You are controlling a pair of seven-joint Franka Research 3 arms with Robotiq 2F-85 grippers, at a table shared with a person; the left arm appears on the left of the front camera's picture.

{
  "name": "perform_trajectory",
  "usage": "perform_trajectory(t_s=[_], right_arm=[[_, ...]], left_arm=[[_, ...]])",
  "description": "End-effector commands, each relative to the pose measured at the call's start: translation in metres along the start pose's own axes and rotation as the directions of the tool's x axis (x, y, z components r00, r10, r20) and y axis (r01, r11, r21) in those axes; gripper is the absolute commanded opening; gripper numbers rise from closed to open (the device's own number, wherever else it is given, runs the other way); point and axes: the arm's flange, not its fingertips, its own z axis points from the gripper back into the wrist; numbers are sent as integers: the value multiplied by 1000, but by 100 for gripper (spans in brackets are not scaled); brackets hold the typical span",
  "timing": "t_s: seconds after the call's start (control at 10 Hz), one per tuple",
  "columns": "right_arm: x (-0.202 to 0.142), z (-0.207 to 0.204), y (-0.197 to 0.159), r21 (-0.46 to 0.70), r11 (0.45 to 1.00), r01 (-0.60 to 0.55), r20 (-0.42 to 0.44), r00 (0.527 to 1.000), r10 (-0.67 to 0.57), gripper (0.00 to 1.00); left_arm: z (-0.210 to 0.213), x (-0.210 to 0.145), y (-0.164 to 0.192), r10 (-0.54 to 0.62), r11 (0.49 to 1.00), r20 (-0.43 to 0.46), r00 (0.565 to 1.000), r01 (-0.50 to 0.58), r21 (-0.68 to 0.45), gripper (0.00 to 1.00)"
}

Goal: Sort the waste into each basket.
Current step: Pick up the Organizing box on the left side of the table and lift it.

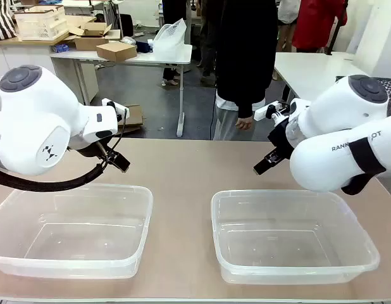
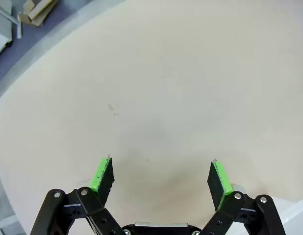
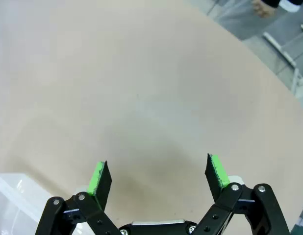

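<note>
While both sets of jaws stand spread wide with nothing gripped between them, the left gripper (image 2: pixel 160 166) hangs over the table (image 1: pixel 183 164) with its green pads (image 2: pixel 98 174) well apart, flat rubbery strips on black hinged fingers. The right gripper (image 3: pixel 157 164) matches it, its pads (image 3: pixel 217 169) framing plain tabletop.

That tabletop is smooth, matte and beige, with a few faint specks in the left wrist view. From the front, the left gripper (image 1: pixel 119 161) sits over the table's left half and the right gripper (image 1: pixel 262 168) over its right half, both tilted inward and above the surface, not touching it.

Two tubs rest on the table's near side. The left tub (image 1: pixel 75 187) and the right tub (image 1: pixel 278 193) are clear plastic rectangles with rounded corners and rolled rims, and the table shows through their floors. They stand apart, with a strip of table between them. The right wrist view catches one frosted corner of a tub (image 3: pixel 9 196) at its lower left; the front view alone shows the right tub whole.

Open tabletop runs from the tubs' far rims to the table's far edge, which curves across both wrist views. Beyond that edge a person (image 1: pixel 246 50) in dark clothing stands, one hand (image 1: pixel 244 122) hanging down.
</note>
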Motion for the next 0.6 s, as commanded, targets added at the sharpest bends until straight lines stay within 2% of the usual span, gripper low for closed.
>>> perform_trajectory(t_s=[0.0, 0.5], right_arm=[[0, 0, 0, 0, 1000, 0, 0, 1000, 0, 100], [0, 0, 0, 0, 1000, 0, 0, 1000, 0, 100]], left_arm=[[0, 0, 0, 0, 1000, 0, 1000, 0, 0, 100], [0, 0, 0, 0, 1000, 0, 1000, 0, 0, 100]])
